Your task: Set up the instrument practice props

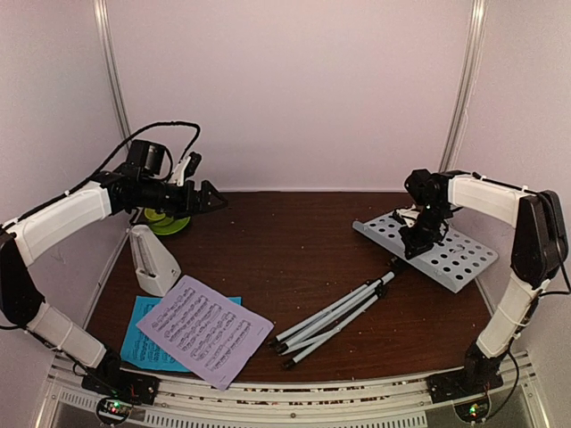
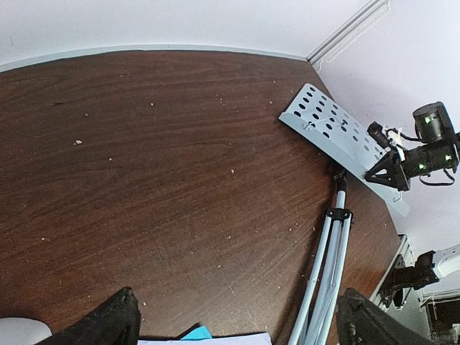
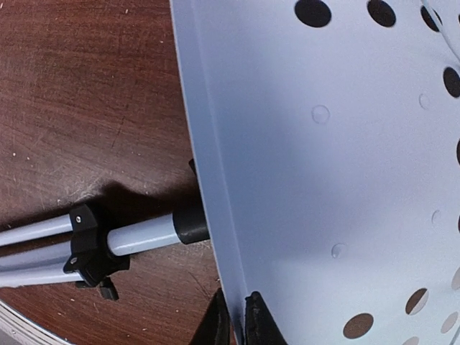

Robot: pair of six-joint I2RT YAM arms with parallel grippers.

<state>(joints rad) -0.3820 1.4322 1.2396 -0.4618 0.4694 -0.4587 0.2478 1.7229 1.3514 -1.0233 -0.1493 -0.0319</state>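
Note:
The white perforated music stand plate (image 1: 451, 254) is held up at a tilt at the right, its folded silver tripod (image 1: 335, 316) pointing to the front middle. My right gripper (image 1: 412, 245) is shut on the plate's near rim; in the right wrist view the fingers (image 3: 259, 322) pinch the plate's edge (image 3: 215, 215) beside the tripod pole (image 3: 136, 237). My left gripper (image 1: 207, 198) is open and empty, held above the table at the back left. The lilac page (image 1: 205, 330) lies over the cyan page (image 1: 138, 343) at the front left. The white metronome (image 1: 152, 259) stands behind them.
A lime-green bowl and saucer (image 1: 168, 220) sit at the back left under my left arm. The left wrist view shows bare brown table (image 2: 180, 165), the plate (image 2: 327, 129), the tripod (image 2: 327, 259) and a corner of the cyan page (image 2: 195, 333). White walls enclose the table.

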